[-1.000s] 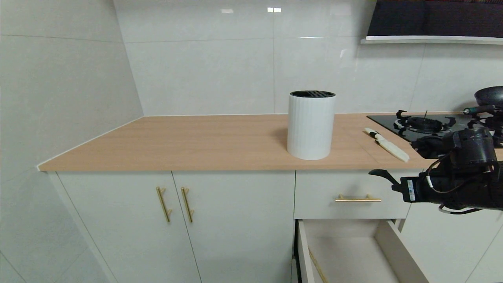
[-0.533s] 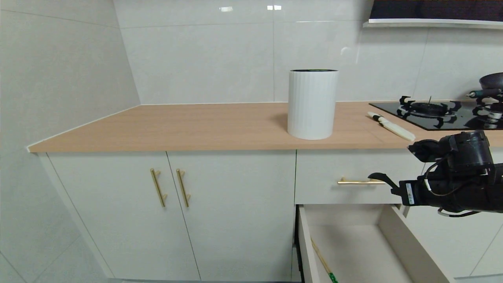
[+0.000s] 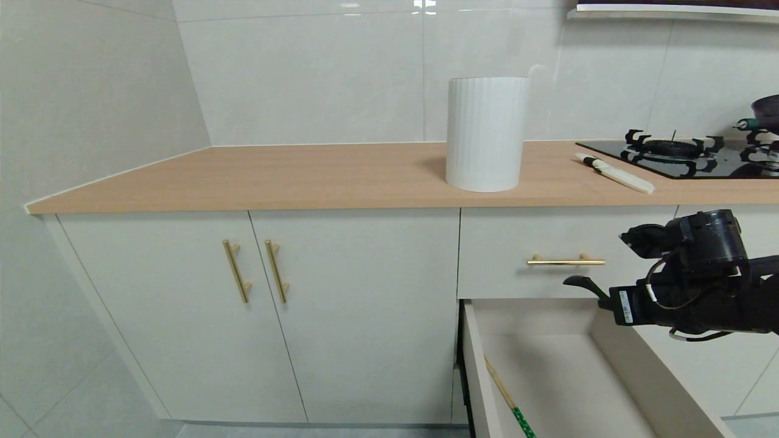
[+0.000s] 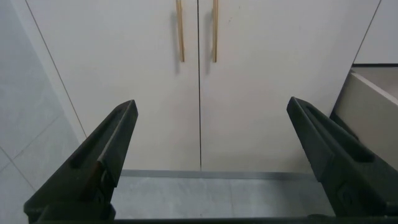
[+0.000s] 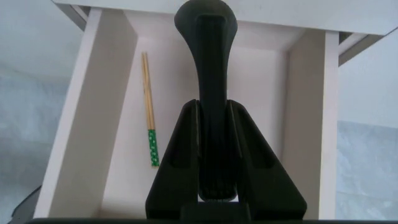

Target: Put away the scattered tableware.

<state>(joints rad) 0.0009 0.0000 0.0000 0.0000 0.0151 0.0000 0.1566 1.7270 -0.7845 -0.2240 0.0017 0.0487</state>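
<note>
Countertop (image 3: 304, 176): white canister (image 3: 485, 134) near knife (image 3: 614, 173)

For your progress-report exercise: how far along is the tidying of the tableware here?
Done: wooden chopsticks with green ends lie in the open white drawer. In hand: a black spoon-like utensil, in the right tool above the drawer. Left: the cream-coloured knife on the wooden counter.

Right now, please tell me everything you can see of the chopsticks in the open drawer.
The chopsticks are a pair of thin, pale, wooden-looking sticks lying flat and side by side on the floor of the open drawer, close beside its left wall. One end is green with small white dots. Only the drawer floor touches them.
</note>
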